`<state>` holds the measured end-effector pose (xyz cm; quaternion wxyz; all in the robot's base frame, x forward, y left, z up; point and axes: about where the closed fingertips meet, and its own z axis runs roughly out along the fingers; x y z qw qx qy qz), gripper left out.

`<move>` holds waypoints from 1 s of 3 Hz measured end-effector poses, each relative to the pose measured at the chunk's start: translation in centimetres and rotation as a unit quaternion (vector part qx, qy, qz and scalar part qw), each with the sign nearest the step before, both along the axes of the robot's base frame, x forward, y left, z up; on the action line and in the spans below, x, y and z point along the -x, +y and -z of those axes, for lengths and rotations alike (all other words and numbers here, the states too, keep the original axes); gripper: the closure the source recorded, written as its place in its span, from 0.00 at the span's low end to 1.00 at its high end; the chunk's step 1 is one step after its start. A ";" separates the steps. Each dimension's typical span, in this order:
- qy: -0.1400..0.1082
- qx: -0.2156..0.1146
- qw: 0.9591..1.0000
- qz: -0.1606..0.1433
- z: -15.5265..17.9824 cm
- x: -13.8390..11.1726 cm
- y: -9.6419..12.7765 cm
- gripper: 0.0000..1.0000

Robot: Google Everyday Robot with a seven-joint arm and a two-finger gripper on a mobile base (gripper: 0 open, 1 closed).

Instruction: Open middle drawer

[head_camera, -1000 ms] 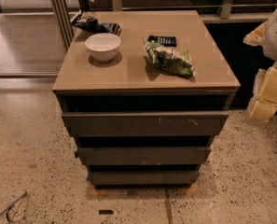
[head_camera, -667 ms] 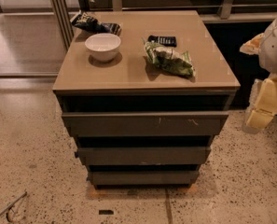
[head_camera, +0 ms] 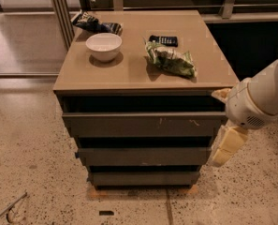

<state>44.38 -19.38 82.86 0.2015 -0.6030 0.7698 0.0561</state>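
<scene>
A low cabinet with a tan top (head_camera: 129,74) has three dark grey-brown drawer fronts stacked below. The top front (head_camera: 143,124) is the widest and bears pale scratch marks. The middle drawer (head_camera: 143,156) is plain and sits shut below it. The bottom front (head_camera: 143,177) is the narrowest. My white arm (head_camera: 262,100) comes in from the right edge. My gripper (head_camera: 225,146) hangs cream-coloured beside the cabinet's right side, level with the top and middle drawers and just right of them.
On the cabinet top stand a white bowl (head_camera: 104,46), a green chip bag (head_camera: 170,59), a small black packet (head_camera: 163,40) and a dark snack bag (head_camera: 92,22) at the back left. A metal post (head_camera: 61,13) rises at the left. The floor is speckled stone.
My arm and gripper have moved left and down, from beyond the cabinet's right side to close against its right edge at drawer height. The drawers have not moved.
</scene>
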 end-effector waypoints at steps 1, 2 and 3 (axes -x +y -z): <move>0.027 -0.041 0.999 0.003 7.2 -0.9 1.2 0.00; 0.032 -0.048 0.998 0.005 8.7 -1.2 1.3 0.00; 0.016 -0.033 0.999 -0.012 8.8 -1.0 1.5 0.00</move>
